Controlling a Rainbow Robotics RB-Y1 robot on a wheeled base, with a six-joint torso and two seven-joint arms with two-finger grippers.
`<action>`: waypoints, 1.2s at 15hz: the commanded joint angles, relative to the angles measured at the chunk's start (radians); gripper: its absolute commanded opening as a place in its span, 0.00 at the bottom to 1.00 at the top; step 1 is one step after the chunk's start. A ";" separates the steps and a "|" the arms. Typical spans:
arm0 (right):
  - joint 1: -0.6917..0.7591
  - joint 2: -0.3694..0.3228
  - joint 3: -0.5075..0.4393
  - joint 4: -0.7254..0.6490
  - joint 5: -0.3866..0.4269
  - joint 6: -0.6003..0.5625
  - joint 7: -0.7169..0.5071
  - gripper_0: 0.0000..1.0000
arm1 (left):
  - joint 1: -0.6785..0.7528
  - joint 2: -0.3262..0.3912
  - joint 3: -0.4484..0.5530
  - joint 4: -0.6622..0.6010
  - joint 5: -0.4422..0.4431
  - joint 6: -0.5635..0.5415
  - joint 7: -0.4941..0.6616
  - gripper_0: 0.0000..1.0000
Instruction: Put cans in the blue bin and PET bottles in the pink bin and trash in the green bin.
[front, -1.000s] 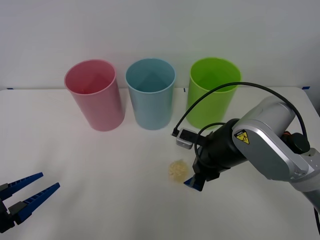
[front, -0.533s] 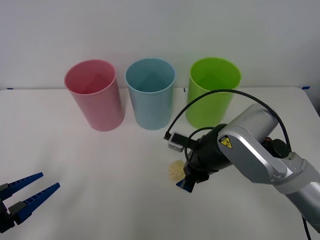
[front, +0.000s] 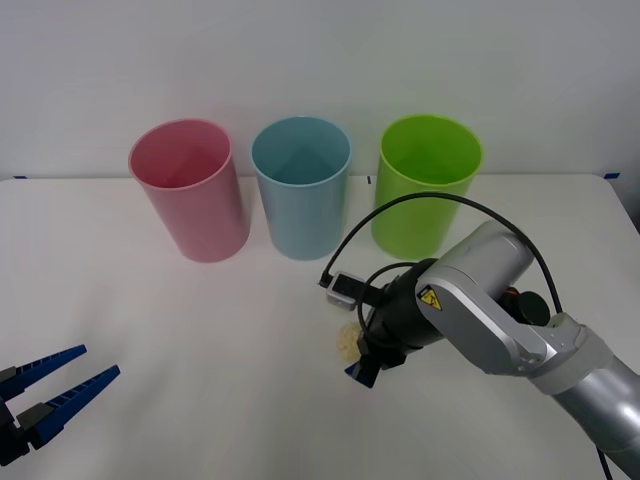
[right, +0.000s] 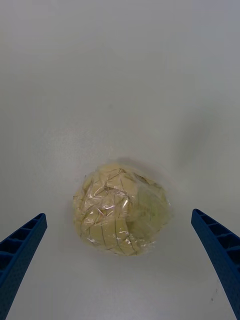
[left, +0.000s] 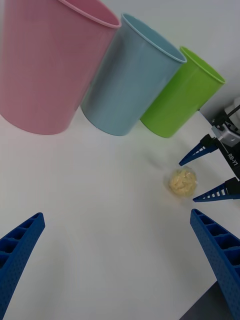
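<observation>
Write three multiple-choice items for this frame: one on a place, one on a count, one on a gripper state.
1. Where is the trash?
A. in the green bin
B. on the table between the right gripper's fingers
C. beside the left gripper

2. How many bins stand at the back?
A. two
B. three
C. four

3. The right gripper is
A. open
B. shut on the trash
C. shut on nothing

Key: 1 B, its fingers flank the ball without touching it. 2 B, the pink bin, blue bin and green bin. 3 A, a gap shows on both sides of the ball.
</observation>
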 joint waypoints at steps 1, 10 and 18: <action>0.000 0.001 0.016 0.005 0.010 0.005 -0.009 1.00 | 0.000 0.000 0.000 0.000 0.000 0.000 0.000 1.00; -0.028 0.060 0.018 0.104 0.047 0.035 -0.002 1.00 | 0.000 0.000 0.000 0.000 0.000 0.000 0.000 1.00; -0.026 0.060 0.021 0.104 0.054 0.033 0.001 0.45 | 0.000 0.000 0.000 0.000 0.000 0.000 0.000 1.00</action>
